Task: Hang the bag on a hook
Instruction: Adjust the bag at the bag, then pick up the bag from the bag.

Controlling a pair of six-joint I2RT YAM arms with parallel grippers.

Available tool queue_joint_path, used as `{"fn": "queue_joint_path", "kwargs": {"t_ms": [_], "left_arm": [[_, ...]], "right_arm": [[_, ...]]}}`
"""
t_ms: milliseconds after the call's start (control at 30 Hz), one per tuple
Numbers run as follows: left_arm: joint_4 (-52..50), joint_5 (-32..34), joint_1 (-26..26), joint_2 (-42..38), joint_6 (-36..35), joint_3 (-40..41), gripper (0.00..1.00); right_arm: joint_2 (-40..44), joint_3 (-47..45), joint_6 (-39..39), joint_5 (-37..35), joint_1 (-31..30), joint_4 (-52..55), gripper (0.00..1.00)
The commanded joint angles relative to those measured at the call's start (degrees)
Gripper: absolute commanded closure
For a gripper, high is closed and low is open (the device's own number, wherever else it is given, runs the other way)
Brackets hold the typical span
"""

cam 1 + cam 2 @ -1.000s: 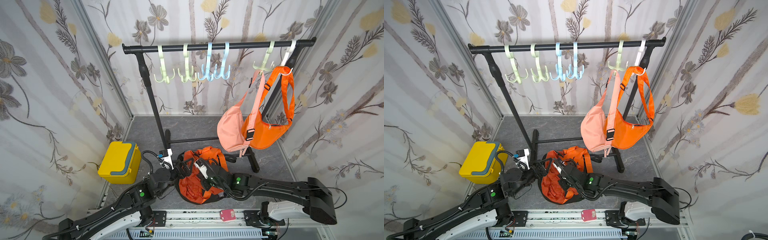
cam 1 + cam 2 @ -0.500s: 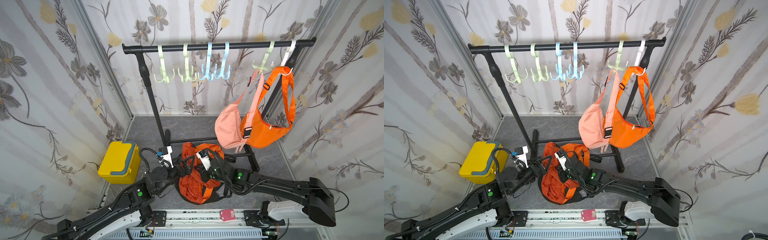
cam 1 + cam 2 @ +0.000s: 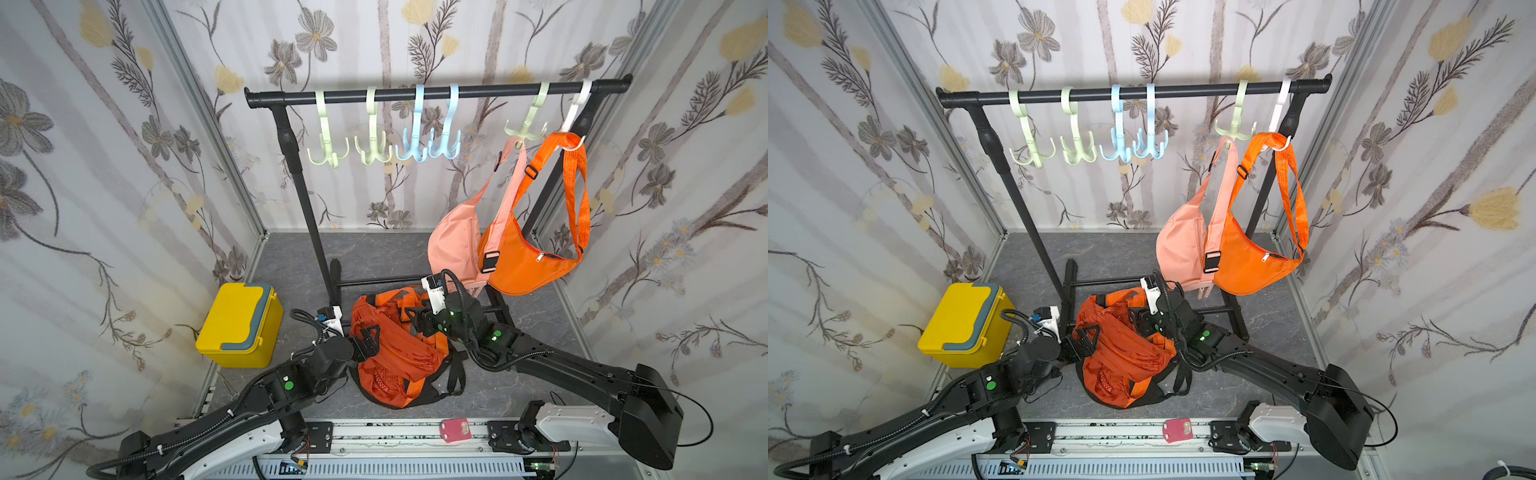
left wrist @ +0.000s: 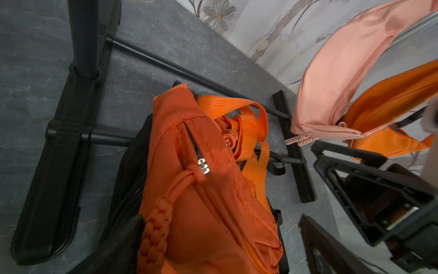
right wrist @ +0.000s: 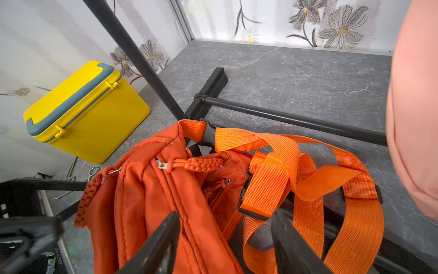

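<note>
Fingers (image 5: pixel 161 244) of right gripper (image 5: pixel 225 213) spread apart, clamping nothing, poised right over rust-orange fabric sling bag (image 3: pixel 395 353) with black backing. Bag crumpled on grey stone-look floor (image 3: pixel 374 257) between both arms, against foot bars of rack. Left gripper (image 3: pixel 368 334) likewise wide open and empty, tips at bag's left edge; touching or just off, cannot tell. Key relation: loose orange webbing strap (image 5: pixel 296 170) piled at bag's far end on right-arm side, just beyond and partly between right fingertips. Long axis of bag roughly from rack base back toward robot, slightly diagonal. Right arm clearly nearer strap, left arm nearer bag body. Judged step: strap grasp ahead of lift, hanging not yet begun. Free targets up on black horizontal rail (image 3: pixel 415 93): pale green plastic hooks (image 3: pixel 328 153) and light blue plastic hooks (image 3: pixel 428 149), well above bag. Salmon-pink sling bag (image 3: pixel 453 245) and bright orange sling bag (image 3: pixel 523 266) already hung at rail's right end. Hooks and rail visible in both top views only. Strap loops clear in both wrist views. Left wrist view adding silver zipper pull (image 4: pixel 203 166) and braided orange cord (image 4: pixel 154 232), no hooks.
</note>
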State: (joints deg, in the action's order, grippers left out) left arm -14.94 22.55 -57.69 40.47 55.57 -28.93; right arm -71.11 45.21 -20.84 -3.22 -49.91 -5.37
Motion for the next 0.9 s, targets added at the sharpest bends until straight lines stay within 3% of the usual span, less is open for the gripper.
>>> {"fn": "queue_joint_path", "kwargs": {"t_ms": [0,100,233,367,567,800,867], "left_arm": [[4.49,-0.83,0.12,1.71,2.15,0.86,0.00],[5.85,-0.56,0.04,4.26,2.21,0.67,0.00],[1.59,0.79,0.03,8.57,4.09,-1.06,0.00],[-3.32,2.51,-0.13,7.85,6.29,-1.82,0.00],[-6.29,2.58,-0.72,7.96,8.61,-1.38,0.00],[0.80,1.80,-0.54,13.15,8.38,1.66,0.00],[2.46,1.74,-0.17,14.72,7.88,1.70,0.07]], "right_arm": [[-1.91,1.05,1.28,3.09,0.30,-0.27,0.38],[-3.74,1.59,1.61,0.75,0.49,0.33,0.35],[-4.89,3.68,5.09,-4.05,1.28,2.73,0.22],[-6.51,6.22,11.13,-7.61,2.44,6.22,0.17],[-10.26,7.86,16.10,-7.50,5.71,9.31,0.16],[-15.31,9.88,18.16,-7.90,5.80,11.09,0.20],[-15.89,10.31,18.13,-8.77,6.17,11.15,0.22]]}}
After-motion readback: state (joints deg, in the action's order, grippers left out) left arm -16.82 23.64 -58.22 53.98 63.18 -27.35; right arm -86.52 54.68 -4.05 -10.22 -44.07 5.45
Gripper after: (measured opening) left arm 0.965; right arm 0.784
